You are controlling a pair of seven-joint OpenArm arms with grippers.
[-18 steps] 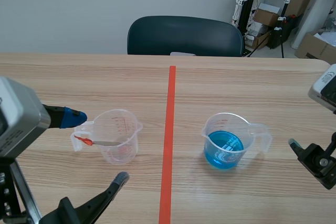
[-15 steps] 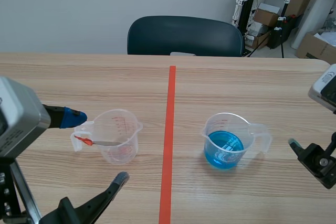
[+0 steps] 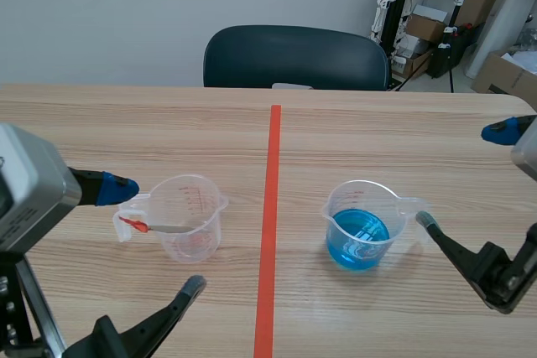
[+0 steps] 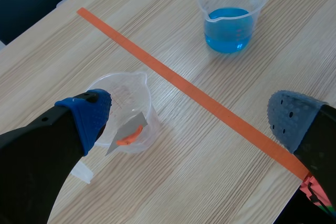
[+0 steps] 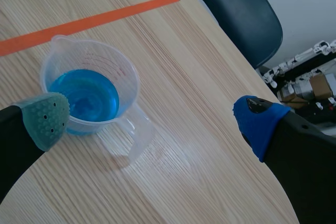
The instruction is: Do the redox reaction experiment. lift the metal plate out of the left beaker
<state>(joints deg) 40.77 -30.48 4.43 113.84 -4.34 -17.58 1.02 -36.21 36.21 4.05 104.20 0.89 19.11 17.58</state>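
The left wrist view shows the metal plate [image 4: 128, 127] leaning inside the left beaker [image 4: 137, 85], just beside one finger of the wide-spread left pincer [image 4: 190, 119]. The scene view adds the right pincer [image 3: 461, 175], equally wide, a wooden tabletop [image 3: 377, 132] and a white wall [image 3: 126, 14].

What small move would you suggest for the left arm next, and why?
Probably shift the left gripper to straddle the metal plate at its red-tipped end, then close: the plate leans in the left beaker, ungripped, and the gripper is open, one pad beside the rim.
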